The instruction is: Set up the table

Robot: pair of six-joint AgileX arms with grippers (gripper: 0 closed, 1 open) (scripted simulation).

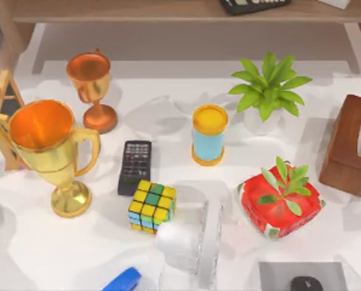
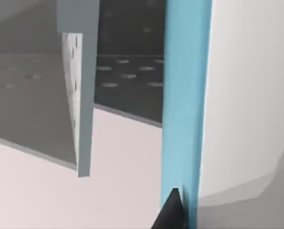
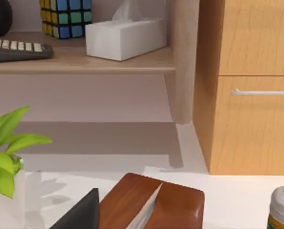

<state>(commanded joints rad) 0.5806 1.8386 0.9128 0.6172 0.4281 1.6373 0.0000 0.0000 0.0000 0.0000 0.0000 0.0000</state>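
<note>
The white worktop [image 1: 41, 254] spans the whole top view and carries everything below the wooden shelf [image 1: 138, 11] at the far edge.

At the far left a small wood-framed board [image 1: 2, 112] stands just behind a big gold trophy [image 1: 47, 151]. A smaller copper trophy [image 1: 92, 91] stands farther back, apart from it. Right of the gold trophy a black remote control [image 1: 135, 167] lies flat, and a puzzle cube [image 1: 152, 206] sits just beside its near end. A blue object [image 1: 123, 280] shows at the near edge.

In the left wrist view the left end effector [image 2: 170, 212] shows as a dark tip against a blue strip. Whether it is apart or together, I cannot tell.

Near the middle a pale, see-through object stands at the near edge, beside the cube. Behind it stands a blue cup with a yellow rim [image 1: 209, 134]. To its right a potted plant [image 1: 268, 91] stands at the back, and a red box with green leaves on top [image 1: 280, 200] sits nearer.

At the right edge is a brown tissue box [image 1: 350, 148]. A grey pad [image 1: 283, 273] with a dark mouse [image 1: 306, 284] lies at the near right.

In the right wrist view the right end effector [image 3: 80, 212] hangs just beside the tissue box. Its state cannot be told.
</note>
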